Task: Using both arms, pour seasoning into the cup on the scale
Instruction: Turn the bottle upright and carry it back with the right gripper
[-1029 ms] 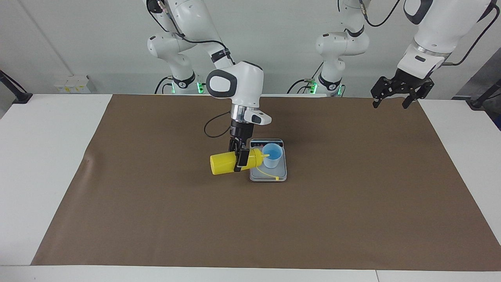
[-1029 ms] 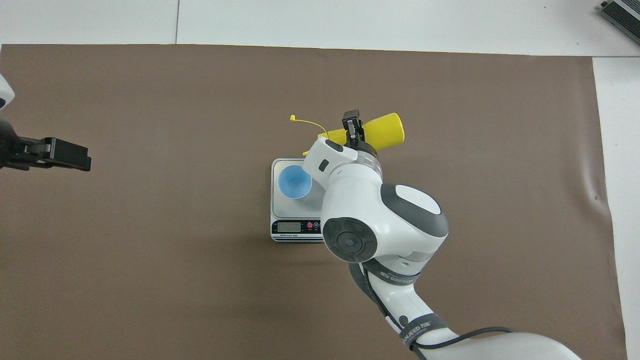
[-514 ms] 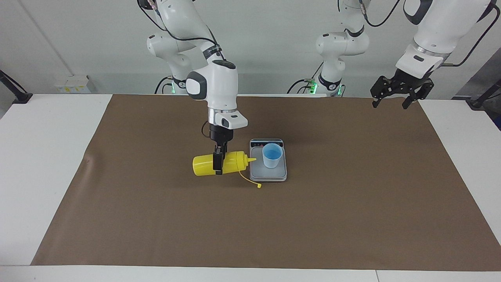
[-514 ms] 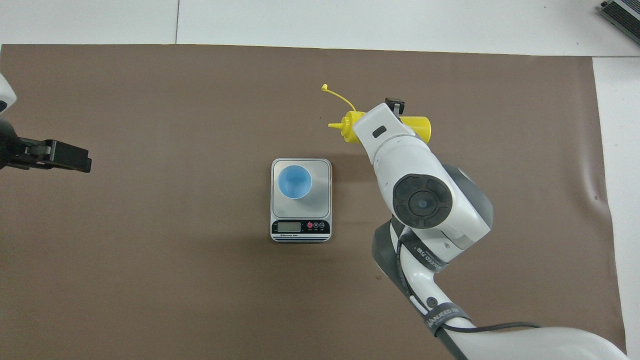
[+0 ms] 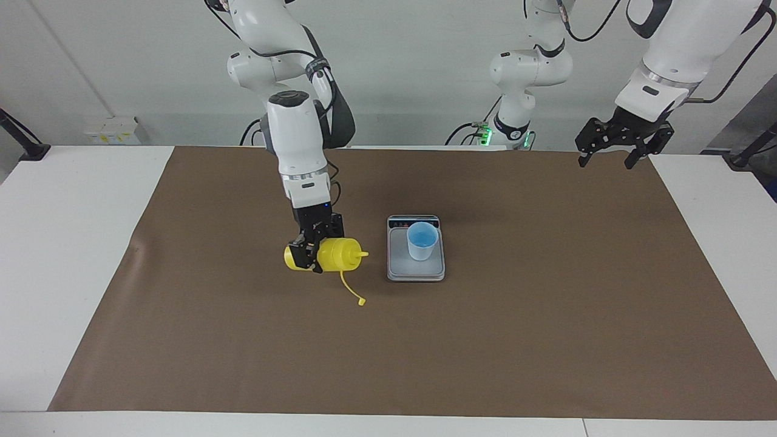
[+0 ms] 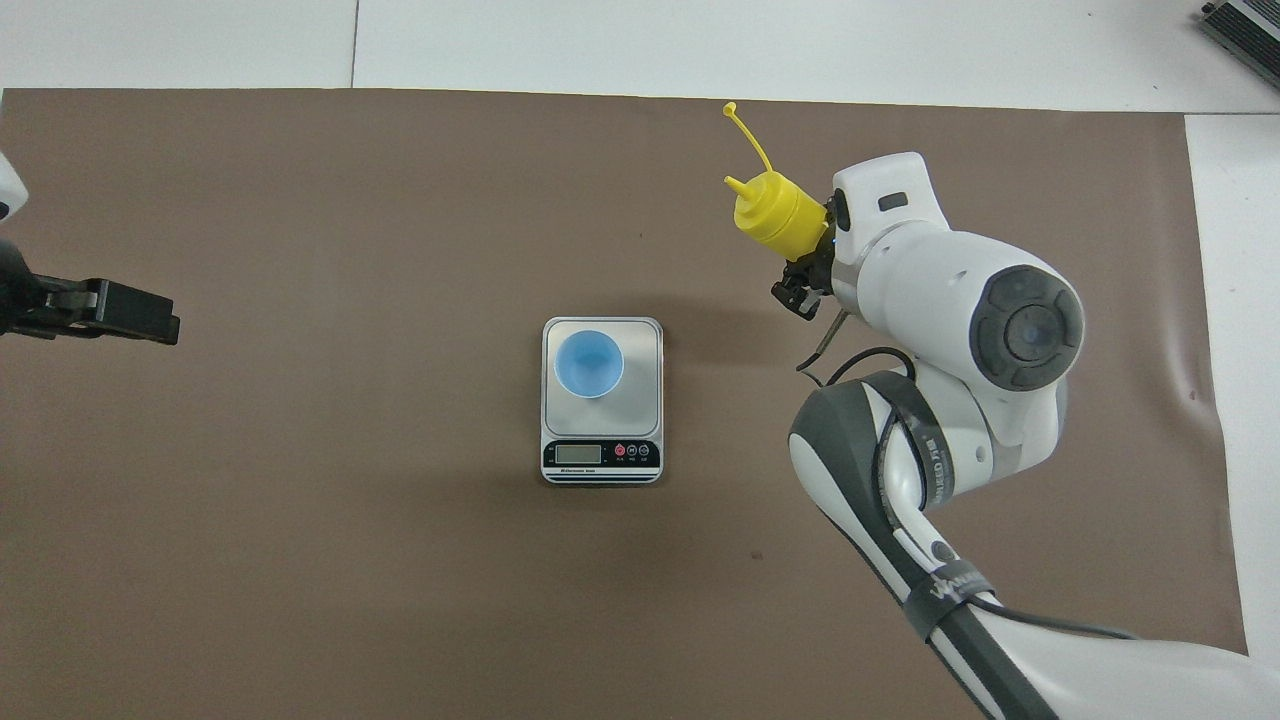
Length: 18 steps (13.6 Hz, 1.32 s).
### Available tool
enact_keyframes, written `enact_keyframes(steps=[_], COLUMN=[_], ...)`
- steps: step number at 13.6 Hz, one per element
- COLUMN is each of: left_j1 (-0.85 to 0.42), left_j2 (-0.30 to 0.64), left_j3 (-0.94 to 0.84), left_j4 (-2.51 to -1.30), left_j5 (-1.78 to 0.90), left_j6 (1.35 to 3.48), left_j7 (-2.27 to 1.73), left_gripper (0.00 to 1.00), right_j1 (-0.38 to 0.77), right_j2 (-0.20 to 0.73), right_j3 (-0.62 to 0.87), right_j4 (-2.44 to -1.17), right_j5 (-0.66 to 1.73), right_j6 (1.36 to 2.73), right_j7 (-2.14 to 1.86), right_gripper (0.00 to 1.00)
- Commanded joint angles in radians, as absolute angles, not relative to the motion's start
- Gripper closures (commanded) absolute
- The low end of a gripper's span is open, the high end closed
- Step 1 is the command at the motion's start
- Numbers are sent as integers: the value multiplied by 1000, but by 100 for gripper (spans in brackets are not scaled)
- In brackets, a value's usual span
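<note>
I'm pinching the bottle (image 5: 328,254) in my right gripper (image 5: 314,250), lying sideways, nozzle pointing wide of the cup (image 5: 422,240) on the scale (image 5: 416,271), clear of it toward my arm's end. Left gripper (image 5: 614,145) is waiting spread.

Bright, even overhead lighting in both views, sharp throughout with no glare or blur, casting only soft, faint shadows on the brown mat (image 5: 546,315) beside the scale (image 6: 640,340) and beneath the raised right arm (image 5: 297,145).
</note>
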State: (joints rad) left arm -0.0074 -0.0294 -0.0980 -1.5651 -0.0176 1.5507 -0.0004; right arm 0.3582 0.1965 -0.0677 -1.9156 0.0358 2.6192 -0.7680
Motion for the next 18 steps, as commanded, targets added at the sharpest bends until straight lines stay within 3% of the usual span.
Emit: enact_keyframes(steps=[1,8,14,18], left_j1=[6,3,3,3], left_j2=[-58,-58,-58,-60], left_j3=[-103,-104,-104,-104], left_j4=[-1595,-1597,-1600,-1603], left_j5=[-9,-9,-9,-11], left_j6=[1566,1569,1572,1572], left_j7=[6,5,5,5], left_gripper=[0,0,0,0], right_j1=[310,175,-10,-81], right_j2=[152,81,38,31], right_j3=[-58,-60,-60,-60], right_j4=[-1957,-2052,-2068,-2091], right_j5=[231,887,975,1125], right_j6=[2642,2584,2312,2235], right_j7=[-915,-1564,-1698,-1865], right_gripper=[100,100,100,100])
